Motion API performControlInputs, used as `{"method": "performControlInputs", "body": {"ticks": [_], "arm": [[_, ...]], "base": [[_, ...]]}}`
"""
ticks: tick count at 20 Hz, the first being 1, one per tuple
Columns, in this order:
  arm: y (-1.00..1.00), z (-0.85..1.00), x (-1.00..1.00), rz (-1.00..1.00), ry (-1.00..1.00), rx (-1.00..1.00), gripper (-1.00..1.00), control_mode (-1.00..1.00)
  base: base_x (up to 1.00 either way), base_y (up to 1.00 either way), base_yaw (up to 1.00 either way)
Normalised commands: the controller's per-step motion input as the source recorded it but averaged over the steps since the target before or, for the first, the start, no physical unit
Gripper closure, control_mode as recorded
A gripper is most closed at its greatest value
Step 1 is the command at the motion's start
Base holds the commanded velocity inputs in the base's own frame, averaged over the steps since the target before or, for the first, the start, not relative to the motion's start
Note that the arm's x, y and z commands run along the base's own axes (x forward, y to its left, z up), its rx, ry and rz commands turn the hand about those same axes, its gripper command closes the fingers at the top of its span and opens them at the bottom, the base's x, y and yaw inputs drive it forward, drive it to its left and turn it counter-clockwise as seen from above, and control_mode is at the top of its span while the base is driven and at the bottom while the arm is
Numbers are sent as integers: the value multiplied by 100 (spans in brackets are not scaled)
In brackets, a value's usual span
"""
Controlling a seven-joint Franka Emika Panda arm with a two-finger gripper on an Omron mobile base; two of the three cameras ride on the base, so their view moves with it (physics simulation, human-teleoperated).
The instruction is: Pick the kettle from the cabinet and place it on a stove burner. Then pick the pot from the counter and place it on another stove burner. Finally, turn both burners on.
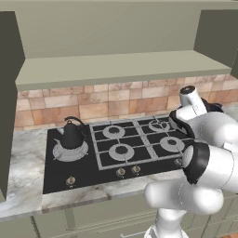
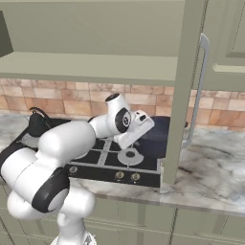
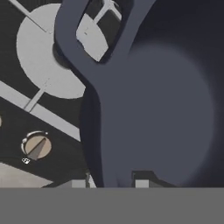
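The small dark kettle (image 1: pixel 72 135) (image 2: pixel 37 123) stands on the large silvery stove burner (image 1: pixel 69 152) at the hob's left end. In the right base view the navy pot (image 2: pixel 157 137) hangs over the right part of the hob, half hidden behind the open cabinet door (image 2: pixel 184 86). My gripper (image 2: pixel 146 128) is at the pot's near side. In the hand view the pot (image 3: pixel 166 109) is very close, and its loop handle (image 3: pixel 72 39) arches over a grey burner disc (image 3: pixel 41 48). The gripper (image 3: pixel 110 183) is shut on the pot where the handle meets the rim.
The cabinet door's long grey bar handle (image 2: pixel 200 91) hangs just right of the pot. Marbled counter (image 2: pixel 215 167) (image 1: pixel 23 162) flanks the black hob. Brass knobs (image 1: pixel 121 172) (image 3: pixel 36 146) line the hob's front edge. Four smaller burners with grates (image 1: pixel 122 151) stand free.
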Motion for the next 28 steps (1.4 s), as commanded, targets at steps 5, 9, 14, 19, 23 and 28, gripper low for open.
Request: {"method": "performControlInputs", "body": {"ticks": [5,9,14,19,23,28], "arm": [[40,0,0,8,5,0,100,-100],[41,0,0,9,5,0,100,-100],[41,0,0,9,5,0,100,-100],[41,0,0,9,5,0,100,-100],[41,0,0,9,2,1,100,-100],[41,0,0,8,0,3,100,-100]], "base": [[0,0,0],[0,0,0],[0,0,0],[0,0,0],[0,0,0],[0,0,0]]}}
